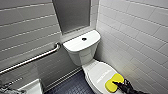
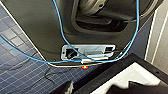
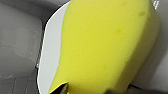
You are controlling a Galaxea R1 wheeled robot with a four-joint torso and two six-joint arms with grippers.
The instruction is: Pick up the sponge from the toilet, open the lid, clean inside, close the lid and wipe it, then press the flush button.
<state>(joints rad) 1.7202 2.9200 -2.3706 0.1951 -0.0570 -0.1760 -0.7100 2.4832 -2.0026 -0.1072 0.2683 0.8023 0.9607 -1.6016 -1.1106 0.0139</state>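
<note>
One yellow rounded foam sponge point(image 1: 113, 82) point(image 3: 105, 45), not yet pinched, between the two open dark fingers point(image 3: 63, 88) of the black right claw point(image 1: 118, 83), right at its fingertips. Directly beneath claw and sponge, one white oval plastic lid point(image 1: 98, 74) point(image 3: 51, 50), shut flat on the white glossy ceramic toilet point(image 1: 87, 79); bowl's contents hidden under it. Cannot tell whether sponge and lid touch. Beyond the claw, ahead and to its left, one boxy white tank point(image 1: 81, 56), with one small round dark flush button point(image 1: 84, 39) mid-top. Farther left of the claw, well apart, one silvery metal grab bar point(image 1: 32, 59) on grey wall tiles.
</note>
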